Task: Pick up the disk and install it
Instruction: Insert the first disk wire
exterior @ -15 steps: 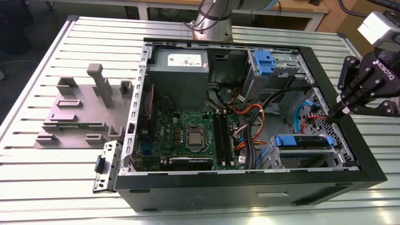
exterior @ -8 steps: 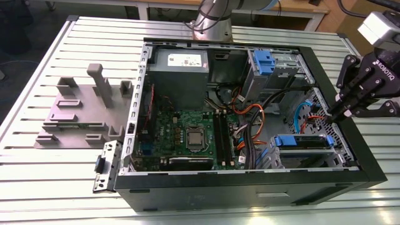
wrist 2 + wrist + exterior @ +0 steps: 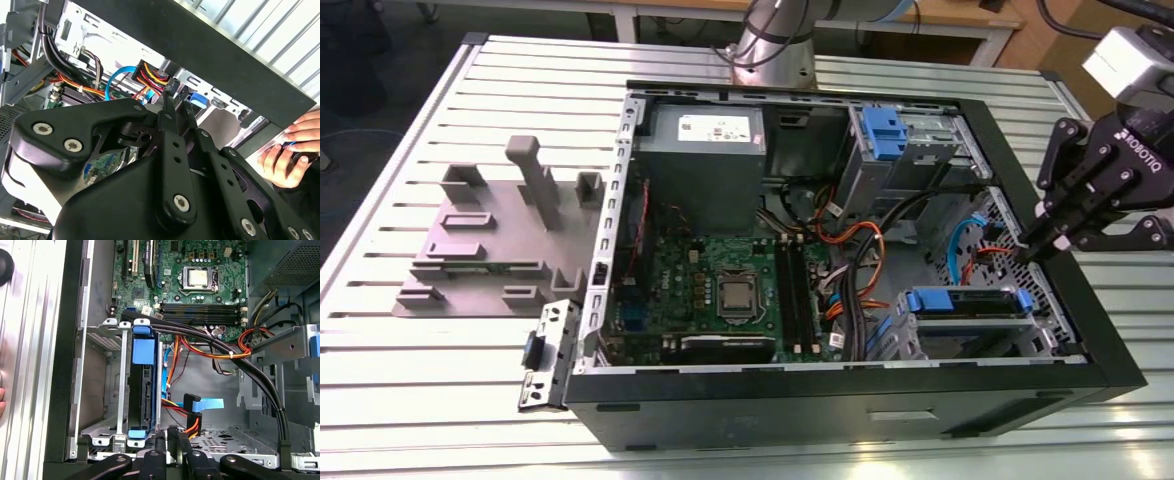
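The end effector [image 3: 1030, 250] is black, the motherboard [image 3: 720, 275] green, the slatted table [image 3: 414, 390] silver.

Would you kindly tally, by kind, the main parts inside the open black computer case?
Grey power-supply box: 1
Green motherboard: 1
Tall blue plastic latch piece: 1
Disk with blue plastic side rails, seated in its metal cage: 1
Total: 4

Robotics lab or workshop, going by slotted aluminium table [image 3: 427, 390], 1 opened computer case [image 3: 854, 405] on it, grey fixture blocks [image 3: 480, 240] beside, robot arm base [image 3: 774, 45] behind.
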Robot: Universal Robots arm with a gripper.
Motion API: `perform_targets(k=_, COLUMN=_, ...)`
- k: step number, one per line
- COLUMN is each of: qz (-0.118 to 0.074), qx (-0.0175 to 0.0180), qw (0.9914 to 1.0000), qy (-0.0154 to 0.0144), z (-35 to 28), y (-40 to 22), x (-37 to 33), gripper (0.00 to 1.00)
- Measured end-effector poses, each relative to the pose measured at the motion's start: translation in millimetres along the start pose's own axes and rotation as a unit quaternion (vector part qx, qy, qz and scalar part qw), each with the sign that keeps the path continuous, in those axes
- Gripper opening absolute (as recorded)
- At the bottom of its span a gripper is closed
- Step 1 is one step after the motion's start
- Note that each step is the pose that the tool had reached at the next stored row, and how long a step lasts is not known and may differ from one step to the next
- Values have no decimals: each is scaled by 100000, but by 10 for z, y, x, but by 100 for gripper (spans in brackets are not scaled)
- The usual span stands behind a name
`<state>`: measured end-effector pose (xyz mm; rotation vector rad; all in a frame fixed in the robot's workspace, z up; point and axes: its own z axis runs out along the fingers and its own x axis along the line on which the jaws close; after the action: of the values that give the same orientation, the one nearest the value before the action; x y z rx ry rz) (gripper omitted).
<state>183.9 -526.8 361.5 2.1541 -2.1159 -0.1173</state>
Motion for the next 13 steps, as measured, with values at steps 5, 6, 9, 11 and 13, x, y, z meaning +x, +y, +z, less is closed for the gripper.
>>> perform_targets(k=5, qz=-357, qx=12, qw=99999, qy=63, z=6, y=-1, x=-16, gripper=24)
perform_targets(k=6, qz=-454, qx=14, qw=99999, qy=79, z=8, y=-2, x=-22, gripper=24)
perform_targets(k=9, qz=-729, qx=21, qw=99997, qy=228, z=17, y=-3, x=-38, gripper=24)
perform_targets(k=11, qz=-821, qx=16, qw=99995, qy=576, z=24, y=-4, x=-42, gripper=24)
perform_targets(k=13, qz=-956, qx=14, qw=99992, qy=801, z=33, y=-5, x=-45, gripper=24)
